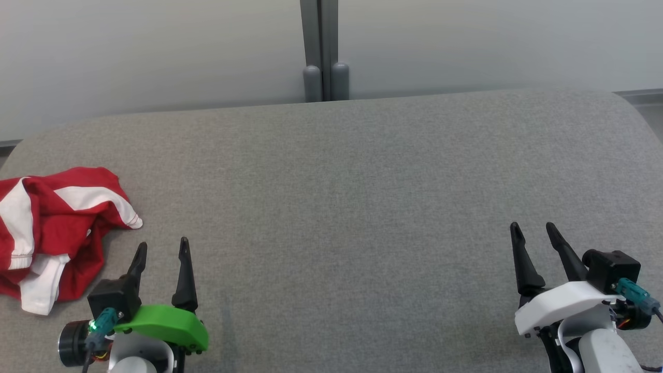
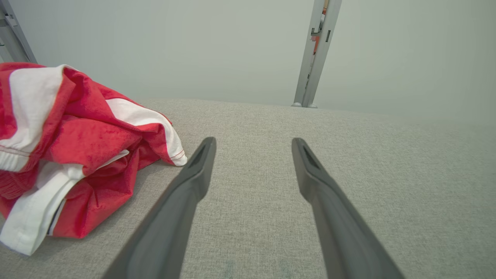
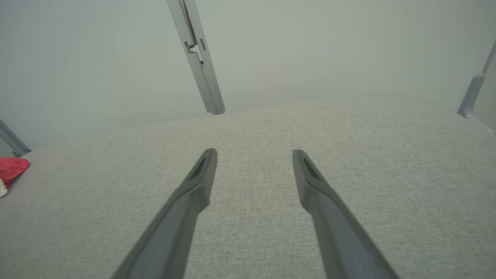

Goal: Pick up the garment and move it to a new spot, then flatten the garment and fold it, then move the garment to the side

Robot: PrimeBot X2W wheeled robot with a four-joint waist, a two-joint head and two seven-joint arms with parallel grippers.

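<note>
Table (image 1: 362,171): grey fabric top; open middle suits relocation.
Garment (image 1: 57,233): red-and-white, crumpled at far left edge.
Left gripper (image 1: 161,247): fingers apart, empty, just beside garment; pinch a raised fold, not table fabric.
Right gripper (image 1: 531,228): fingers apart, empty, well apart.

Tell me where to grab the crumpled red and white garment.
Probably pinch the raised red fold at the right edge of the crumpled red-and-white cloth garment, coming from its right with the open left gripper: that ridge stands off the grey fabric surface.
</note>
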